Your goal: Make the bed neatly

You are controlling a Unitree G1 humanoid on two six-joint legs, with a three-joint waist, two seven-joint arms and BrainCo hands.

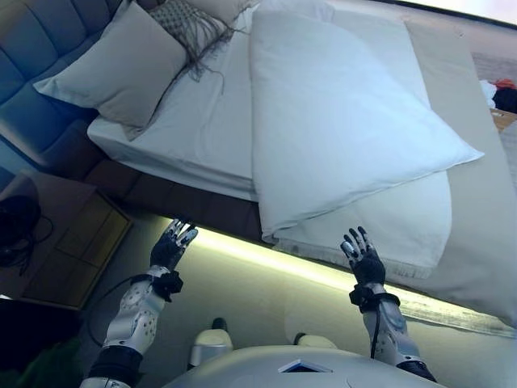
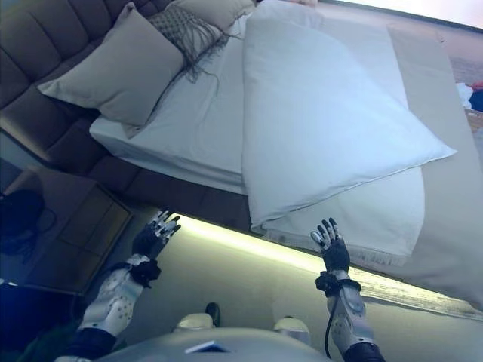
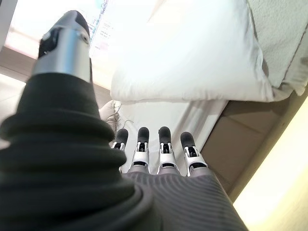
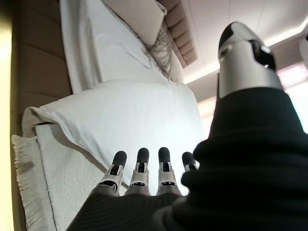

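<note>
A white duvet (image 1: 347,121) lies folded back on the bed, its near corner hanging over the side edge. The white sheet (image 1: 206,121) is bare beside it. A beige pillow (image 1: 121,65) and a fringed cushion (image 1: 190,24) lean at the padded headboard (image 1: 32,48). A beige fringed blanket (image 1: 477,218) covers the bed's foot end. My left hand (image 1: 172,246) is open, raised before the bed's side. My right hand (image 1: 363,255) is open too, just below the duvet's hanging edge (image 4: 62,125). Neither hand touches the bedding.
A wooden bedside table (image 1: 73,242) with a dark object (image 1: 16,226) on it stands at the left. A lit strip (image 1: 266,257) runs under the bed's side. Some items (image 1: 501,93) lie on the floor past the bed at the far right.
</note>
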